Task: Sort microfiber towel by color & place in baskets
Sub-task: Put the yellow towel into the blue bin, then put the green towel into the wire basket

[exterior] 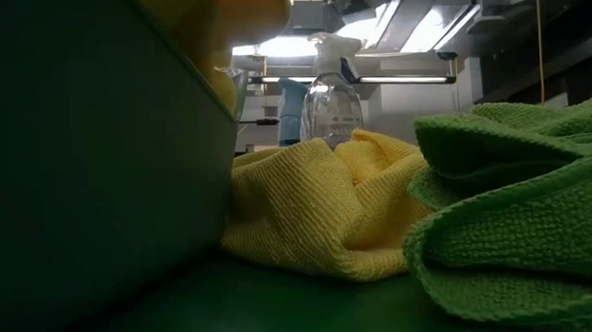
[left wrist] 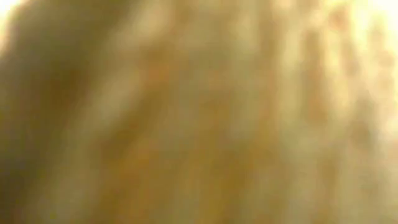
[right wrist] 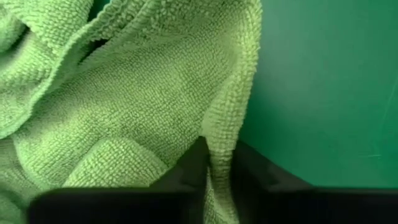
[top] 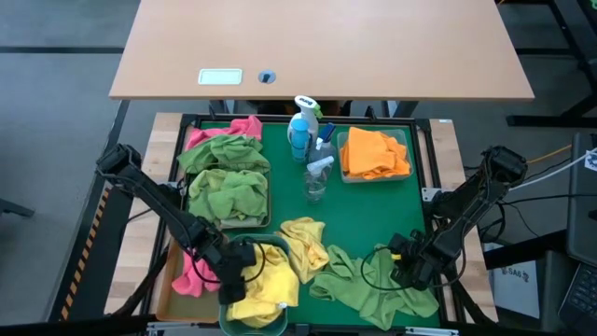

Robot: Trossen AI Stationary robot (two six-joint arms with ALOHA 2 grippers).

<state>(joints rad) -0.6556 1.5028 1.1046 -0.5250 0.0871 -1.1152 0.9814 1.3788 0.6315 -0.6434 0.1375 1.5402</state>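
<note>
Pick-up of a green towel (top: 373, 280) is judged to be the step in hand. The towel lies crumpled on the green tray (top: 373, 210) at the lower right of the high view, and the right gripper (top: 408, 271) is set down at its right-hand edge. In the right wrist view a fold of the cloth (right wrist: 221, 124) is seen between the two dark fingers (right wrist: 189, 168), so the right gripper is closing on the towel.

A lift clear of the tray is called for next, then a carry to the basket of green towels (top: 227, 196) at centre left.

The left gripper (top: 244, 271) is held over the yellow towels (top: 266, 285) at the lower centre; whether it grips cannot be told.
</note>
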